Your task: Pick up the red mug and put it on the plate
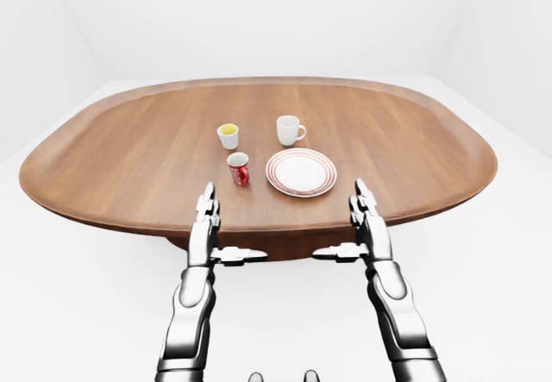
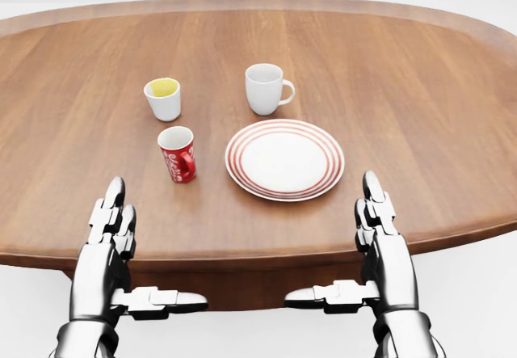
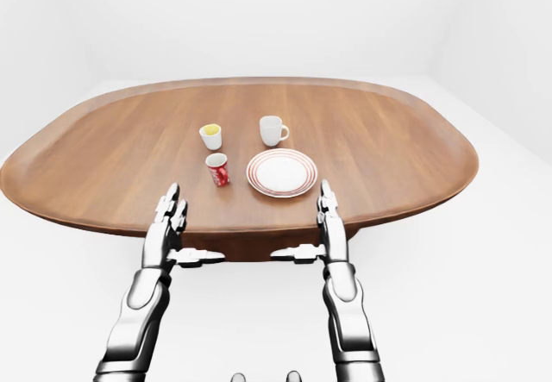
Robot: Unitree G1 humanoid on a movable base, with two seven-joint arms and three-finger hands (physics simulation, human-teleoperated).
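Red mug not picked up yet, plate bare, both hands open.

Red mug (image 2: 177, 153) stands upright on the wooden table (image 2: 420, 115), just beside the striped plate (image 2: 284, 159) and to its left in the head view, not touching it. Nothing sits on the plate. A white mug (image 2: 265, 88) and a small white cup with yellow inside (image 2: 163, 98) stand higher up in that view. The left hand (image 2: 109, 237) and the right hand (image 2: 380, 233) hover at the near table edge, fingers spread apart, thumbs pointing inward, holding nothing. The left hand is closer to the mug. I think the whole job is still left: reach, grab, lift, then set the mug on the plate.
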